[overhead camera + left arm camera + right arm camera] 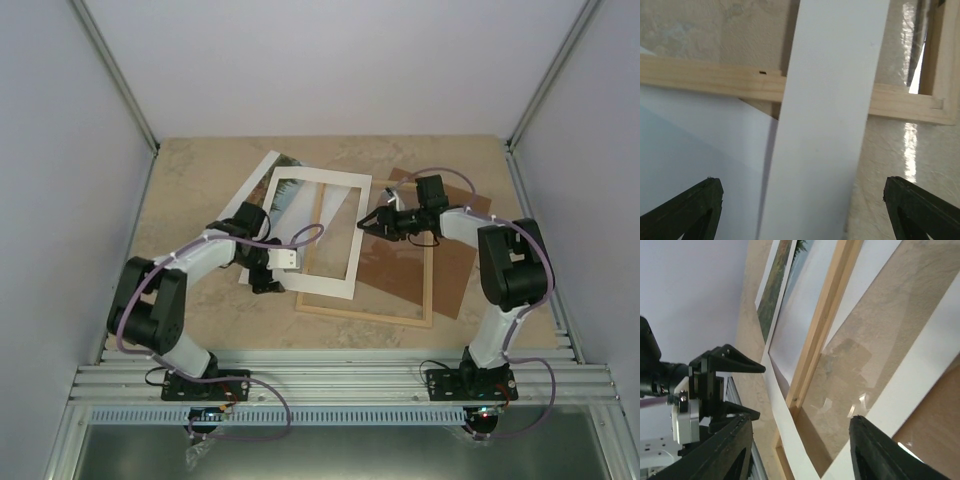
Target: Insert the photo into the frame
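gaping wide and empty: left tool [800, 182] over the white mat [830, 100], right tool [801, 417] over the frame [823, 325].

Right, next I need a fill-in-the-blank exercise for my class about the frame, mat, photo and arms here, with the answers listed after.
1. Of the white mat and the frame, the ___ lies on top.
2. The backing panel beneath the frame is coloured ___.
3. The jaws of the left end effector are ___.
4. The photo lies ___ the frame, not inside it.
Answers: mat; brown; open; outside.
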`<control>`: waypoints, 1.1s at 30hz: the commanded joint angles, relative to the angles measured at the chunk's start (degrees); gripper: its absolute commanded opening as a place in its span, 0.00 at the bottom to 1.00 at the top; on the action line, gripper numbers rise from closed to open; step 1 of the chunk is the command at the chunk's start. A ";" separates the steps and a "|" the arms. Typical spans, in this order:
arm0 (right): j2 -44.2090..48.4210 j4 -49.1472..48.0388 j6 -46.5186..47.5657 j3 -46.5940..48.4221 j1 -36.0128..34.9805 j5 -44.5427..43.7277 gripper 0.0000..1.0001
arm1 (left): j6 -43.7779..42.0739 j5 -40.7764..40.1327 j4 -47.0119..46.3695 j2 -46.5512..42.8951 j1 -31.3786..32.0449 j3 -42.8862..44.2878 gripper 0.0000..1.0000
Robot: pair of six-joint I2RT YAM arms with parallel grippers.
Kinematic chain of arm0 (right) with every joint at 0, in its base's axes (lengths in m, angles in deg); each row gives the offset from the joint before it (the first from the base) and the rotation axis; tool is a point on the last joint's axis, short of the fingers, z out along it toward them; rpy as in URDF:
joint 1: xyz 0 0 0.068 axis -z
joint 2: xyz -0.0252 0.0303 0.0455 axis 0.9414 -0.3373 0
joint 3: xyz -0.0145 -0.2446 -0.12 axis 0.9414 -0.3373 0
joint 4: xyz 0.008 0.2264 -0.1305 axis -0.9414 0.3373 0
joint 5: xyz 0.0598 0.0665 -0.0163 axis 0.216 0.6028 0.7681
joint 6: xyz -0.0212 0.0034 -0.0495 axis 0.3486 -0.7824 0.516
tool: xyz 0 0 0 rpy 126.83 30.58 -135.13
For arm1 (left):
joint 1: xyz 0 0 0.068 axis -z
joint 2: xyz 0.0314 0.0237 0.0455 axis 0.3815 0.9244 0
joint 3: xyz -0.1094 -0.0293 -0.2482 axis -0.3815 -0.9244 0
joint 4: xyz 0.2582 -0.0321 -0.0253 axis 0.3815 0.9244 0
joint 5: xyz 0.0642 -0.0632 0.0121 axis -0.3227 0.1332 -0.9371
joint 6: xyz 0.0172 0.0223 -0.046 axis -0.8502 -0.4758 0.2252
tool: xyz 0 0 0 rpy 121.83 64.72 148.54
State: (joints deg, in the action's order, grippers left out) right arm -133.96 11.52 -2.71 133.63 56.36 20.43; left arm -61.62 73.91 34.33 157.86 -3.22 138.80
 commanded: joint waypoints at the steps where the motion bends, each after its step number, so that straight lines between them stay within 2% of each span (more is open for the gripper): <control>1: 1.97 2.88 1.96 -1.81 1.12 -1.41 0.57 | -5.38 0.78 2.76 4.46 1.53 4.98 0.90; 9: 3.20 3.14 2.12 -2.94 2.12 -2.50 0.64 | -7.61 -0.02 3.03 8.53 4.33 5.89 0.85; 17: 3.34 3.37 1.69 -4.41 2.51 -3.22 0.72 | -4.72 -1.64 -1.11 10.13 4.88 4.88 0.80; 25: 1.53 3.23 0.66 -4.85 2.51 -3.65 0.73 | -3.72 0.36 -2.20 5.35 4.88 3.47 0.62; 29: 0.86 3.23 0.54 -4.84 2.52 -3.34 0.73 | -4.18 1.07 -1.22 4.51 4.84 3.42 0.58; 31: 0.66 3.12 0.41 -4.96 2.51 -3.29 0.73 | -4.31 1.36 -0.82 4.65 4.88 3.39 0.62; 33: 0.72 3.04 0.33 -5.09 2.50 -3.21 0.73 | -4.25 1.49 -0.75 5.53 4.88 3.53 0.78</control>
State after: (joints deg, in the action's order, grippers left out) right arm -132.38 14.42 -2.07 129.11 58.59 17.17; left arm -64.66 72.94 33.04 163.45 1.39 142.65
